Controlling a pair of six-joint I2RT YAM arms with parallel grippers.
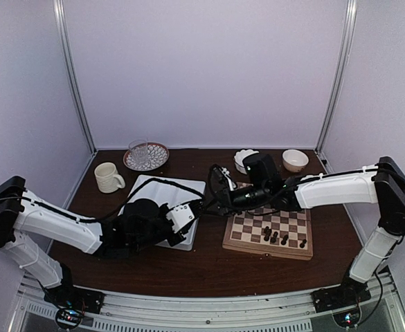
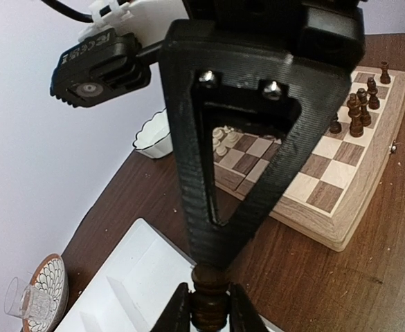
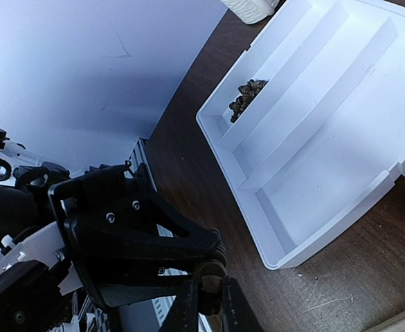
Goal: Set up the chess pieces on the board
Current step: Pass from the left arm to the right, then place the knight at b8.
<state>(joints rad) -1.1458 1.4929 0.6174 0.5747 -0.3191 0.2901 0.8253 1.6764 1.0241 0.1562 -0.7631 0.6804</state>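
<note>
The top camera looked down from high behind over the whole table point(image 1: 209, 266), while both close-in wrist cameras shared the white tray point(image 3: 313, 138), the left one also facing the board point(image 2: 327, 200).

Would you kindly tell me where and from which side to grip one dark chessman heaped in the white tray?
Probably from straight above, pinching the slim waist of a topmost one: the chess pieces lie jumbled against the end of a narrow tray compartment, whose walls block any sideways approach.

Tray point(image 1: 188, 188) left of board point(image 1: 250, 232); chess pieces point(image 1: 275, 237) on board; mug point(image 1: 108, 177) left of tray.
</note>
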